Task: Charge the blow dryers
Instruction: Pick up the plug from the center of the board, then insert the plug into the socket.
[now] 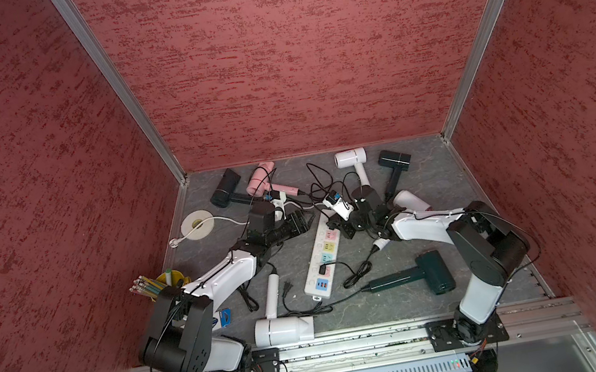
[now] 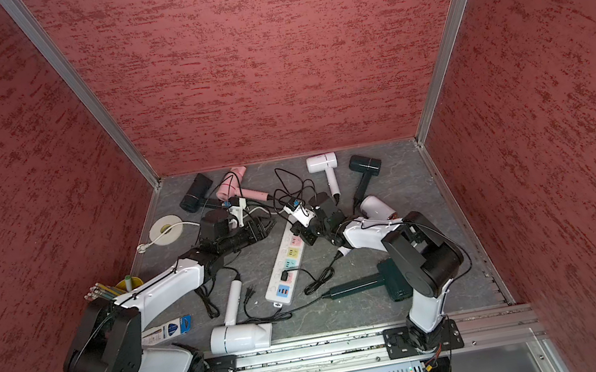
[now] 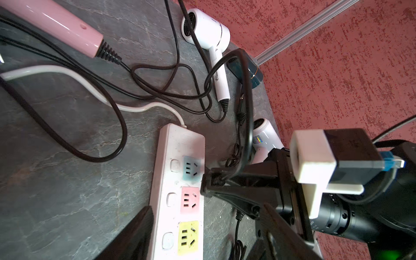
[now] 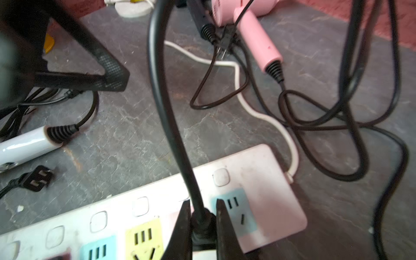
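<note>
Several blow dryers lie round a white power strip (image 1: pixel 320 269): black (image 1: pixel 226 193), pink (image 1: pixel 260 179), white (image 1: pixel 351 159), navy (image 1: pixel 394 160), dark green (image 1: pixel 431 273), and white at the front (image 1: pixel 283 328). My right gripper (image 4: pixel 203 227) is shut on a black plug (image 4: pixel 202 225) just above the strip's pink socket (image 3: pixel 190 200). The plug's cord arches upward. My left gripper (image 3: pixel 207 238) stands open with nothing between its fingers, well above the table to the left of the strip's far end (image 1: pixel 310 217), close beside the right gripper (image 1: pixel 330 226).
Tangled black cords (image 4: pixel 337 108) cover the floor behind the strip. A loose plug (image 4: pixel 36 179) lies beside the front white dryer's handle. One plug (image 1: pixel 322 271) sits in a lower socket. A tape roll (image 1: pixel 196 226) and a pencil cup (image 1: pixel 165 283) stand at the left.
</note>
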Controlling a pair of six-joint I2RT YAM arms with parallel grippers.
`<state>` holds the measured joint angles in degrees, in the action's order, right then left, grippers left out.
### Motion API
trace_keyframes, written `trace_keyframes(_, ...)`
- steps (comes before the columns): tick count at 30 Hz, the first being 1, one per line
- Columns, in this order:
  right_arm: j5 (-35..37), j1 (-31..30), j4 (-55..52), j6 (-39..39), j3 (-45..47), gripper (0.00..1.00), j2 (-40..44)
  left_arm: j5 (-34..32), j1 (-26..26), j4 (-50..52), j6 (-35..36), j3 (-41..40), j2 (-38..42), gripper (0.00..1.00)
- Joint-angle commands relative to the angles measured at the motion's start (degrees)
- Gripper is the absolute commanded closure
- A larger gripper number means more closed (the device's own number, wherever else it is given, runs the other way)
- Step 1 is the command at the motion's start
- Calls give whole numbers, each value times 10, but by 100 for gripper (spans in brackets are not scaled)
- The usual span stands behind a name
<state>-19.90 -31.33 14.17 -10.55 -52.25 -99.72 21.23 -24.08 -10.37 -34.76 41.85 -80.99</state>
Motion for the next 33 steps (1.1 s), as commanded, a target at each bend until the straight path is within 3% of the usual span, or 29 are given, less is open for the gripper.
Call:
trace_keyframes(1, -12, 17, 118, -15, 10, 100, 13, -22, 8, -18, -6, -11, 17, 24)
trace_keyframes(6, -20, 20, 234, -28, 74, 100, 14, -25, 9, -23, -7, -13, 13, 24)
trace_keyframes(17, -76, 29, 289, 20, 68, 100, -43, -19, 9, -28, -7, -11, -3, 24)
trace_keyframes(33, -87, 40, 311, 18, 57, 100, -96, -17, 9, -30, -6, -11, -6, 24)
